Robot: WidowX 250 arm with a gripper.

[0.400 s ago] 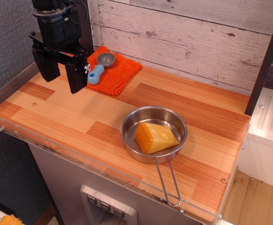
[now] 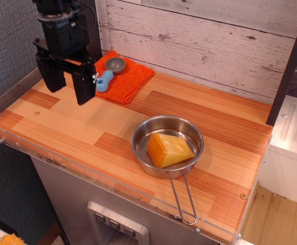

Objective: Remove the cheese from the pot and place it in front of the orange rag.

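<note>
Cheese (image 2: 170,149) in pot (image 2: 141,133) — hand (image 2: 68,87) (open) apart

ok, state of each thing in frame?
gripper: jaws open, empty, above the table's left end
cheese: lying in the pot
pot: upright, handle toward the front edge
orange rag: flat, scoop on it
scoop: on the rag, bowl up

the black arm comes down from the top edge at the upper left of the frame, wrist vertical. its gripper (image 2: 69,84) points straight down — two blocky fingers (image 2: 84,87) spread apart, nothing between them.
</note>
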